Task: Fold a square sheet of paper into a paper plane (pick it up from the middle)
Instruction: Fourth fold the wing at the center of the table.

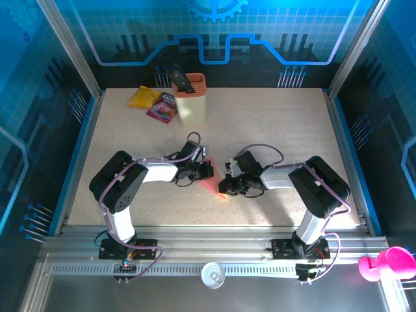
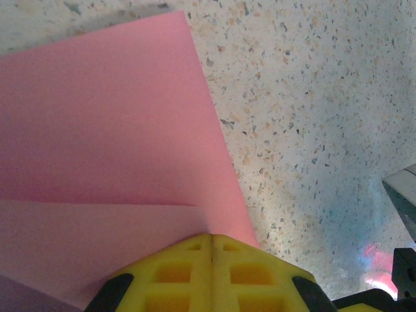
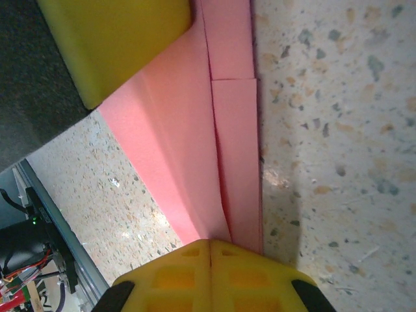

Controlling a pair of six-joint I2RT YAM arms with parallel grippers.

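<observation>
The square sheet of paper (image 1: 213,184) lies on the speckled table between my two grippers, folded into a narrow pink pointed strip. In the left wrist view the paper (image 2: 97,117) spreads flat with one fold line across it. My left gripper (image 2: 211,237) (image 1: 207,170) is shut, tips resting on it. In the right wrist view the paper (image 3: 182,130) has long flaps meeting at a centre crease. That crease runs straight to my shut right gripper (image 3: 211,244) (image 1: 226,186). A yellow finger of the left gripper (image 3: 117,39) sits on the paper's far end. The paper is most likely pinched between the right pair of jaws.
A peach-coloured holder (image 1: 190,97) with a black tool stands at the back of the table. Beside it lie a yellow packet (image 1: 144,97) and a purple-pink packet (image 1: 162,108). Aluminium rails (image 1: 208,244) run along the near edge. A pink object (image 1: 387,263) sits off the table at bottom right.
</observation>
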